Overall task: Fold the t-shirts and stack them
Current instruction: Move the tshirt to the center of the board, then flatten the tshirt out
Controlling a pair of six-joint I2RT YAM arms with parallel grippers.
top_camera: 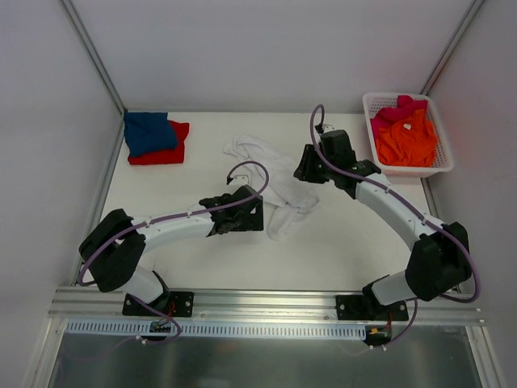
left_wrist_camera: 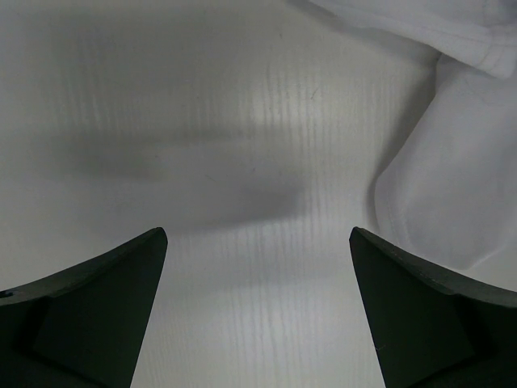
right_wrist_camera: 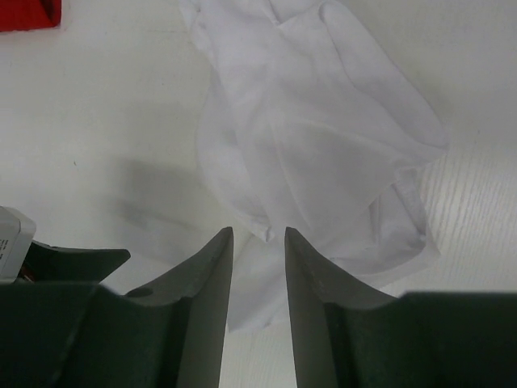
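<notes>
Mounting rail [top_camera: 266, 301]: metal strip along the near table edge, carrying both arm bases (left base on the left, right base on the right).
Table [top_camera: 202, 174]: white, flat, walled on three sides.
Blue t-shirt [top_camera: 149, 132]: far left corner of the table, lying on top of the red one and covering its far left part.
Red t-shirt [top_camera: 168, 153]: folded into a flat rectangle under the blue, its near and right edges showing.
Left gripper [left_wrist_camera: 258, 242]: low over bare table, just left of the white cloth; its fingers [left_wrist_camera: 97, 299] stand wide apart with nothing between them.
White t-shirt [top_camera: 279, 182]: crumpled at mid-table between the two grippers, unfolded; one lobe trails toward the near edge. A hemmed edge shows at the upper right of the left wrist view, close to that gripper's right finger.
Right gripper [right_wrist_camera: 258, 234]: above the right side of the white t-shirt, pointing down at it; its fingers [right_wrist_camera: 202, 299] are a narrow gap apart, and no cloth shows pinched between them (whether the tips touch the cloth cannot be told).
Basket [top_camera: 443, 164]: white plastic lattice, far right corner.
Orange t-shirt [top_camera: 408, 144]: bunched inside the basket, filling most of it.
Pink t-shirt [top_camera: 394, 111]: in the same basket, at the far left side, partly under the orange.
</notes>
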